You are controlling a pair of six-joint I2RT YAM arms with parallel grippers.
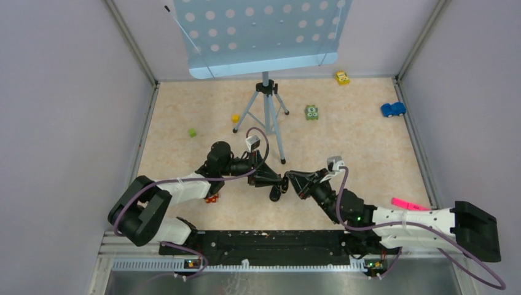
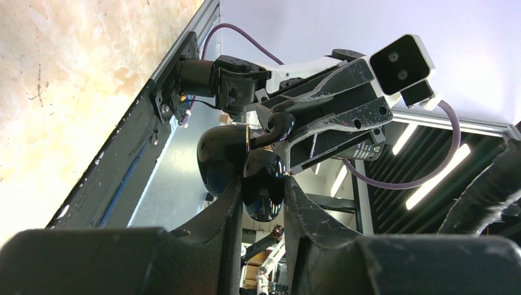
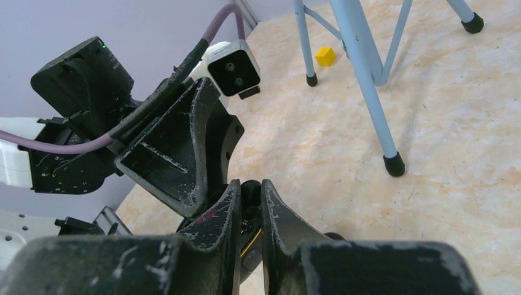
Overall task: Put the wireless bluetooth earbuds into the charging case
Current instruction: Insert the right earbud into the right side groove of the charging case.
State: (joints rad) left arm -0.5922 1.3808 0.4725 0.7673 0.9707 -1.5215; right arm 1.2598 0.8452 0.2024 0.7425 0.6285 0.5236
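Charging case point(image 2: 263, 184) over mottled beige tabletop point(image 1: 344, 141), pale lilac walls point(image 1: 61, 92) around.

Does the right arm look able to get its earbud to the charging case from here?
Probably yes. The left jaws hold the charging case aloft, and the right jaws hold the earbud right at it, with nothing showing between them.

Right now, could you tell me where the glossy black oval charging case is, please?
The case is pinched in the left gripper at the top view's near centre, facing the right gripper.
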